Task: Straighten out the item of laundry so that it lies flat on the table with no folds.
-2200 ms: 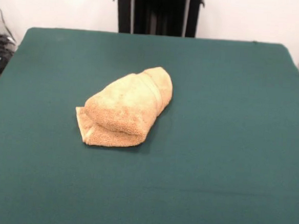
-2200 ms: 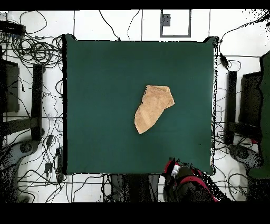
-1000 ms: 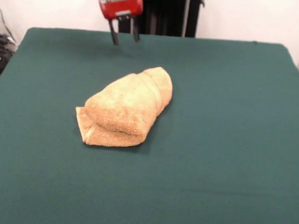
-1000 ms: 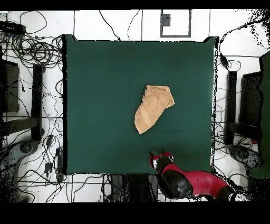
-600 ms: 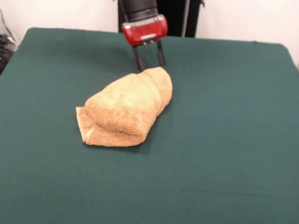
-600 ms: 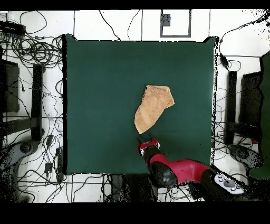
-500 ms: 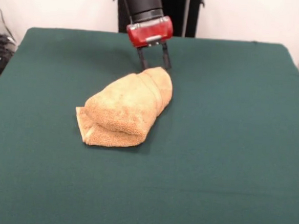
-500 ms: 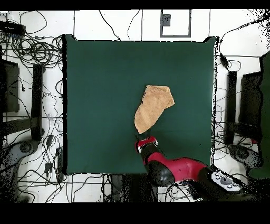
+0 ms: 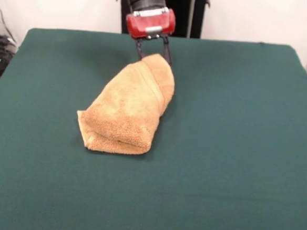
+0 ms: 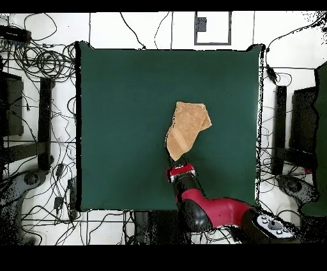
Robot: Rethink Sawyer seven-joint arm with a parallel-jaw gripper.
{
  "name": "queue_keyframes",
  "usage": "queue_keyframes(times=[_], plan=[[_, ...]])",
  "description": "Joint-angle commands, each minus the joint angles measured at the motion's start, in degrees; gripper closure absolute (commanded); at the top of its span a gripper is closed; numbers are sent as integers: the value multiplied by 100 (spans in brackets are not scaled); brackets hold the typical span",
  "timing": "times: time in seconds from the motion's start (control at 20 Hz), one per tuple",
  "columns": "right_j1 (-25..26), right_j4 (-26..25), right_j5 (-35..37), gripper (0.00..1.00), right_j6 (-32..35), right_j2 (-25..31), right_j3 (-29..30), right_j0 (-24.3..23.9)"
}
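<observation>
We start at the gripper, hanging under its red wrist block at the far side of the table, and we can see its two dark fingers straddling the narrow far tip of the towel. The tip sits up between them and looks raised off the felt, so we judge the jaws to be clamped on that end of the cloth, though the pads themselves are partly hidden behind the terry.

From there the towel runs away from the hand. In the front view its long axis goes from the pinched tip at the far side down and a little left toward the camera, ending in a thick, doubled, blunt end that rests on the table. In the overhead view the gripper sits at the pointed end nearest the robot's base, and the towel stretches away from the base and slightly to the picture's right, roughly mid-table.

That is the relation that matters to us: the whole bundle lies beyond the hand, along one line leading away from the robot. The towel is folded over on itself in layers, so flattening is barely begun. We reckon a pull back toward the base along that axis would drag the layers open; a sideways pull risks merely rolling the bundle.
</observation>
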Motion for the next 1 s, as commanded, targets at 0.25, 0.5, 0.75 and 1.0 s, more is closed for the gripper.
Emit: queue_keyframes(times=[0.25,0.5,0.75,1.0], plan=[[370,-428,-1822,0,407,-478,-49,-50],[-35,-423,-1795,0,671,-511,150,2],[535,-129,-2688,0,625,-338,-177,83],[876,-83,-3247,0,382,-276,-506,231]])
